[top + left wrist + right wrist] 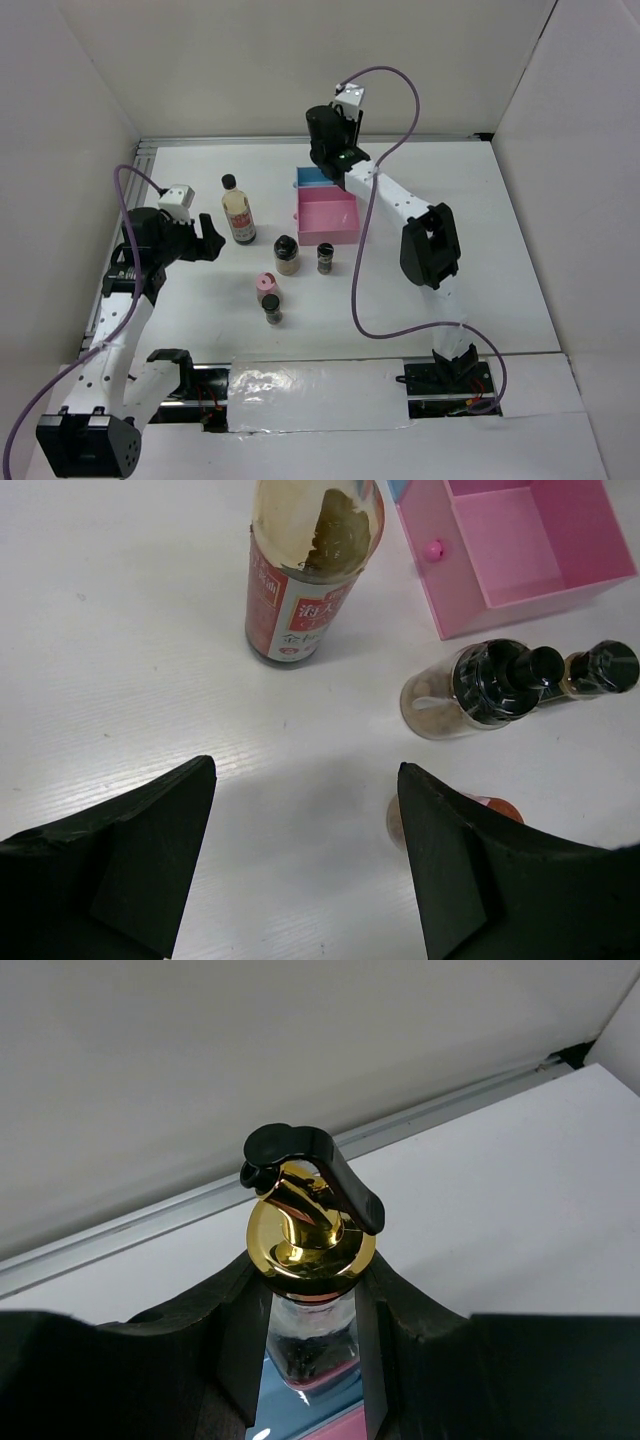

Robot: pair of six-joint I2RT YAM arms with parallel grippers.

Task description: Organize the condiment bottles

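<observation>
White table, four jars, left end effector spread, right end effector gripping bottle

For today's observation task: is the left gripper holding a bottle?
No, the left gripper holds nothing; its jaws stand open with nothing between them.

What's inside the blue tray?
Only the left part of the blue tray shows, nothing in it; the right hand, shut on the gold-spout bottle, covers the rest.

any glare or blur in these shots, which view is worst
Top view: even light, glare only on the plastic sheet at the near edge. Left wrist: jars sharp, pincer fingers dark, slightly soft. Right wrist: the gold-spout bottle throws bright reflections, nearest foreground soft.
</observation>
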